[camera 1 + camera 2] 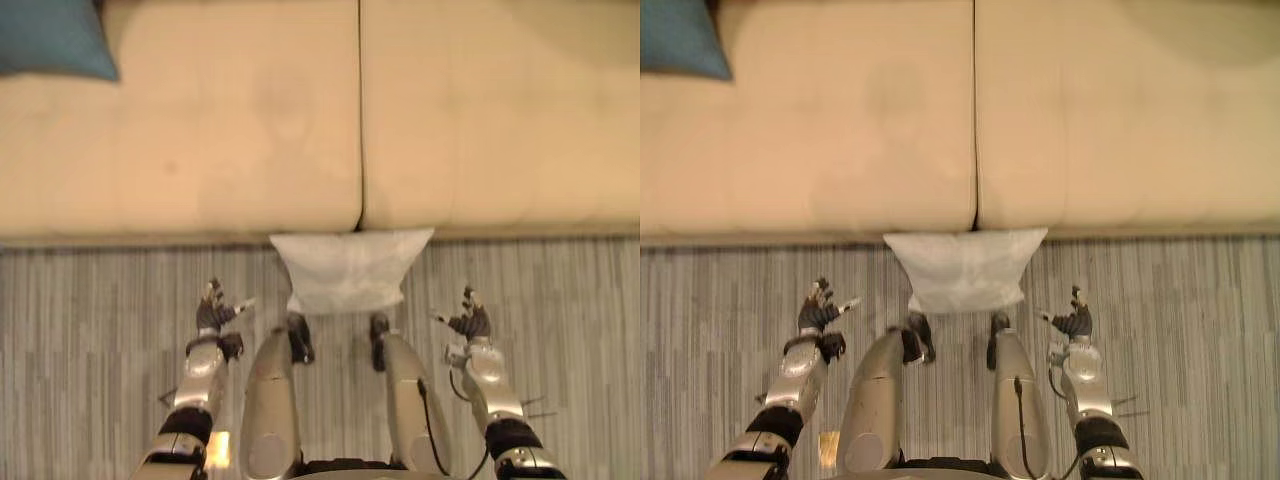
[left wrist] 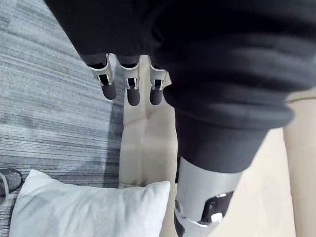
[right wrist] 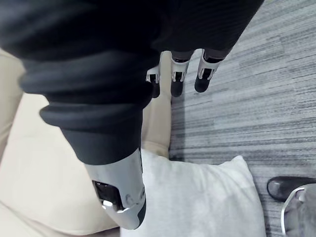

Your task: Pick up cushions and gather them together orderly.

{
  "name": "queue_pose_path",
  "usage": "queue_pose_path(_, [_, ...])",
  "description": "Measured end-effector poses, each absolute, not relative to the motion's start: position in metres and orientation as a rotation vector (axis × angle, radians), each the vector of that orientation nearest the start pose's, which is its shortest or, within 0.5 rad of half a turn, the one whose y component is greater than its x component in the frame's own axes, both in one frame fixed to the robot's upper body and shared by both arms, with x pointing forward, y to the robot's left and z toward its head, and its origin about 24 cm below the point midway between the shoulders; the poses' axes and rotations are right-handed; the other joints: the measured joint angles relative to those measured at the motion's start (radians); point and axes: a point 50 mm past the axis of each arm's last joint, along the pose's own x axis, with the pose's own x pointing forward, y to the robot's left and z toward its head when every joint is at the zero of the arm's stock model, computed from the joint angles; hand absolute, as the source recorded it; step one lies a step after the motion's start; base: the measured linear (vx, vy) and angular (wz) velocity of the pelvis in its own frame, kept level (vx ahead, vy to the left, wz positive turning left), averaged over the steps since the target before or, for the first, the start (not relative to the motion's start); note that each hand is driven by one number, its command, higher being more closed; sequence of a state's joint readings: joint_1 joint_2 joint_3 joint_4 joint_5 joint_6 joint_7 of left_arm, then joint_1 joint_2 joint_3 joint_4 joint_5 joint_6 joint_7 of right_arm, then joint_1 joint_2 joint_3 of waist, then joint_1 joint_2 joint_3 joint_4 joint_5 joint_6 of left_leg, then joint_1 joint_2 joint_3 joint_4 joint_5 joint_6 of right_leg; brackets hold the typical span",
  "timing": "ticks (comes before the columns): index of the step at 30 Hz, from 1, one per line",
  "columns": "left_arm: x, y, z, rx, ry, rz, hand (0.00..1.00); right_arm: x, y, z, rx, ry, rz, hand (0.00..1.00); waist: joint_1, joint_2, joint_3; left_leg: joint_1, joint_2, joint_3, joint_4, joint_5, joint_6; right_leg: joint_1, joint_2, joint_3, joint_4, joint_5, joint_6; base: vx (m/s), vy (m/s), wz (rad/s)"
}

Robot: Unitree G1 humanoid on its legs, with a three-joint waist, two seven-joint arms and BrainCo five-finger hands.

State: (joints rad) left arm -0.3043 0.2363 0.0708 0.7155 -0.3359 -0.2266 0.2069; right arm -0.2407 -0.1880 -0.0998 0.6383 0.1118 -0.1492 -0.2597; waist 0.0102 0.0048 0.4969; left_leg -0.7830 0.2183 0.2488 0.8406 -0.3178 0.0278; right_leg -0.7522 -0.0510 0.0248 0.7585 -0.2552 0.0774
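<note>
A white cushion [image 1: 350,268] lies on the striped floor against the front edge of the beige sofa [image 1: 250,130], just below the seam between its two seats. It also appears as the white cushion [image 2: 89,207] in the left wrist view and the white cushion [image 3: 202,197] in the right wrist view. A teal cushion [image 1: 55,38] rests on the sofa seat at the far left. My left hand [image 1: 213,312] hovers open to the left of the white cushion, my right hand [image 1: 468,320] open to its right. Neither touches it.
The grey striped floor [image 1: 90,320] stretches on both sides of the white cushion. The sofa's right seat [image 1: 500,110] is bare cloth.
</note>
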Motion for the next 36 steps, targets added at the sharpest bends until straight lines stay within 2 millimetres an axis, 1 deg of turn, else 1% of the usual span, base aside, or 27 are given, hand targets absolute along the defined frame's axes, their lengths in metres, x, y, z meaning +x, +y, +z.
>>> queue_pose_path(2, [0.317, 0.237, 0.032, -0.164, 0.025, 0.415, 0.00, 0.306, -0.222, 0.019, -0.053, 0.104, -0.391, 0.00, 0.003, 0.000, 0.038, -0.161, 0.023, -0.009, 0.081, -0.004, 0.007, -0.156, 0.009, -0.001, 0.075, -0.001, 0.000, -0.13, -0.013, -0.09])
queue_pose_path(3, [0.323, 0.238, 0.042, -0.179, -0.007, 0.420, 0.00, 0.314, -0.221, 0.030, -0.043, 0.067, -0.390, 0.00, 0.003, 0.000, 0.046, -0.202, 0.027, -0.012, 0.103, -0.004, 0.008, -0.197, 0.011, 0.000, 0.097, -0.001, 0.000, -0.11, -0.011, -0.09])
queue_pose_path(4, [0.330, 0.240, 0.057, -0.207, -0.064, 0.434, 0.00, 0.328, -0.218, 0.050, -0.015, 0.005, -0.390, 0.00, 0.003, 0.000, 0.048, -0.280, 0.036, -0.018, 0.143, -0.004, 0.008, -0.274, 0.013, 0.003, 0.136, -0.002, 0.001, -0.08, -0.010, -0.09])
queue_pose_path(5, [0.334, 0.241, 0.065, -0.222, -0.090, 0.441, 0.00, 0.334, -0.217, 0.061, -0.001, -0.028, -0.396, 0.00, 0.003, -0.001, 0.049, -0.320, 0.045, -0.017, 0.165, -0.005, 0.009, -0.314, 0.014, 0.002, 0.157, -0.002, 0.001, -0.11, -0.015, -0.09])
queue_pose_path(6, [0.342, 0.239, 0.082, -0.256, -0.145, 0.445, 0.00, 0.346, -0.217, 0.084, 0.026, -0.095, -0.404, 0.00, 0.007, -0.001, 0.049, -0.396, 0.055, -0.019, 0.210, -0.005, 0.009, -0.392, 0.014, 0.001, 0.208, -0.005, 0.001, -0.11, -0.023, -0.04])
queue_pose_path(7, [0.347, 0.237, 0.096, -0.268, -0.191, 0.441, 0.00, 0.355, -0.216, 0.103, 0.051, -0.147, -0.406, 0.00, 0.007, -0.001, 0.049, -0.449, 0.060, -0.019, 0.240, -0.009, 0.017, -0.446, 0.013, 0.001, 0.245, -0.014, 0.002, -0.12, -0.031, 0.02])
queue_pose_path(8, [0.349, 0.235, 0.103, -0.273, -0.212, 0.436, 0.00, 0.360, -0.215, 0.113, 0.060, -0.176, -0.404, 0.00, 0.007, -0.001, 0.050, -0.475, 0.061, -0.022, 0.258, -0.010, 0.018, -0.475, 0.011, 0.003, 0.264, -0.017, 0.003, -0.15, -0.051, 0.07])
queue_pose_path(9, [0.354, 0.231, 0.116, -0.285, -0.254, 0.423, 0.00, 0.368, -0.212, 0.135, 0.071, -0.237, -0.389, 0.00, 0.008, 0.000, 0.050, -0.528, 0.063, -0.028, 0.289, -0.011, 0.020, -0.530, 0.010, 0.003, 0.302, -0.023, 0.003, -0.13, -0.046, 0.06])
queue_pose_path(10, [0.357, 0.228, 0.125, -0.290, -0.282, 0.412, 0.00, 0.372, -0.210, 0.149, 0.080, -0.272, -0.380, 0.00, 0.009, 0.000, 0.050, -0.557, 0.066, -0.030, 0.302, -0.013, 0.023, -0.559, 0.009, 0.003, 0.320, -0.025, 0.004, -0.16, -0.053, 0.06])
queue_pose_path(11, [0.361, 0.221, 0.138, -0.294, -0.317, 0.383, 0.00, 0.378, -0.205, 0.166, 0.098, -0.316, -0.365, 0.00, 0.010, 0.000, 0.050, -0.592, 0.071, -0.029, 0.318, -0.016, 0.022, -0.597, 0.007, 0.003, 0.341, -0.027, 0.004, -0.13, -0.039, 0.02])
queue_pose_path(13, [0.368, 0.207, 0.158, -0.286, -0.371, 0.330, 0.00, 0.384, -0.195, 0.192, 0.102, -0.383, -0.332, 0.00, 0.010, 0.000, 0.050, -0.638, 0.080, -0.027, 0.332, -0.013, 0.027, -0.642, 0.003, -0.003, 0.360, -0.026, 0.003, -0.12, -0.031, 0.06])
queue_pose_path(14, [0.373, 0.194, 0.170, -0.280, -0.397, 0.292, 1.00, 0.386, -0.189, 0.204, 0.110, -0.411, -0.326, 0.00, 0.009, 0.001, 0.050, -0.659, 0.082, -0.025, 0.334, -0.008, 0.034, -0.664, -0.002, -0.007, 0.368, -0.026, 0.003, -0.08, -0.015, 0.11])
queue_pose_path(15, [0.375, 0.187, 0.177, -0.278, -0.411, 0.269, 1.00, 0.387, -0.186, 0.208, 0.119, -0.422, -0.325, 1.00, 0.010, 0.001, 0.050, -0.669, 0.087, -0.024, 0.336, -0.006, 0.034, -0.673, -0.002, -0.010, 0.369, -0.025, 0.003, -0.08, -0.016, 0.08])
queue_pose_path(17, [0.381, 0.162, 0.201, -0.276, -0.464, 0.189, 1.00, 0.390, -0.175, 0.223, 0.148, -0.450, -0.327, 1.00, 0.008, 0.001, 0.050, -0.704, 0.100, -0.022, 0.348, -0.002, 0.040, -0.704, -0.005, -0.020, 0.381, -0.021, -0.002, -0.06, -0.004, 0.03])
queue_pose_path(18, [0.382, 0.155, 0.206, -0.273, -0.476, 0.171, 1.00, 0.390, -0.173, 0.225, 0.156, -0.455, -0.331, 1.00, 0.007, 0.001, 0.050, -0.710, 0.101, -0.020, 0.349, 0.001, 0.045, -0.711, -0.005, -0.019, 0.383, -0.021, -0.003, -0.04, 0.015, 0.00])
queue_pose_path(19, [0.383, 0.145, 0.216, -0.282, -0.494, 0.150, 1.00, 0.391, -0.170, 0.229, 0.170, -0.464, -0.339, 1.00, 0.004, 0.001, 0.051, -0.718, 0.104, -0.014, 0.354, 0.006, 0.054, -0.722, -0.005, -0.018, 0.388, -0.020, -0.003, -0.02, 0.017, -0.04])
queue_pose_path(21, [0.385, 0.142, 0.222, -0.311, -0.498, 0.167, 1.00, 0.391, -0.167, 0.234, 0.181, -0.472, -0.344, 1.00, 0.002, 0.001, 0.051, -0.725, 0.113, -0.008, 0.363, 0.006, 0.055, -0.734, -0.002, -0.017, 0.396, -0.020, -0.003, -0.02, 0.020, -0.10])
queue_pose_path(24, [0.385, 0.144, 0.223, -0.324, -0.498, 0.176, 1.00, 0.391, -0.165, 0.237, 0.173, -0.480, -0.341, 1.00, 0.003, 0.001, 0.051, -0.727, 0.116, -0.011, 0.363, 0.007, 0.055, -0.739, -0.002, -0.021, 0.403, -0.020, -0.004, -0.02, 0.010, -0.01])
queue_pose_path(29, [0.384, 0.138, 0.229, -0.315, -0.513, 0.164, 1.00, 0.388, -0.156, 0.242, 0.154, -0.515, -0.304, 1.00, -0.002, 0.001, 0.050, -0.721, 0.118, -0.021, 0.361, 0.021, 0.051, -0.732, 0.000, -0.028, 0.408, -0.013, -0.015, -0.05, 0.017, 0.02])
queue_pose_path(30, [0.382, 0.136, 0.232, -0.316, -0.528, 0.155, 1.00, 0.385, -0.154, 0.243, 0.152, -0.530, -0.290, 1.00, -0.008, 0.001, 0.050, -0.713, 0.119, -0.025, 0.360, 0.025, 0.049, -0.722, 0.000, -0.031, 0.407, -0.012, -0.017, -0.04, 0.015, 0.04])
queue_pose_path(33, [0.374, 0.130, 0.232, -0.309, -0.557, 0.120, 1.00, 0.376, -0.151, 0.232, 0.140, -0.538, -0.268, 1.00, -0.007, 0.002, 0.049, -0.643, 0.118, -0.027, 0.337, 0.029, 0.044, -0.647, 0.001, -0.038, 0.382, -0.009, -0.022, -0.06, 0.010, 0.04])
queue_pose_path(35, [0.362, 0.132, 0.221, -0.319, -0.570, 0.110, 1.00, 0.363, -0.146, 0.217, 0.123, -0.546, -0.248, 1.00, -0.011, 0.001, 0.047, -0.521, 0.114, -0.016, 0.273, 0.032, 0.033, -0.525, 0.005, -0.043, 0.311, 0.000, -0.032, -0.06, -0.021, 0.00])
queue_pose_path(36, [0.359, 0.132, 0.218, -0.319, -0.572, 0.105, 1.00, 0.359, -0.145, 0.213, 0.118, -0.552, -0.246, 1.00, -0.011, 0.001, 0.046, -0.488, 0.113, -0.011, 0.252, 0.033, 0.024, -0.494, 0.005, -0.044, 0.288, 0.005, -0.032, -0.05, -0.051, 0.00])
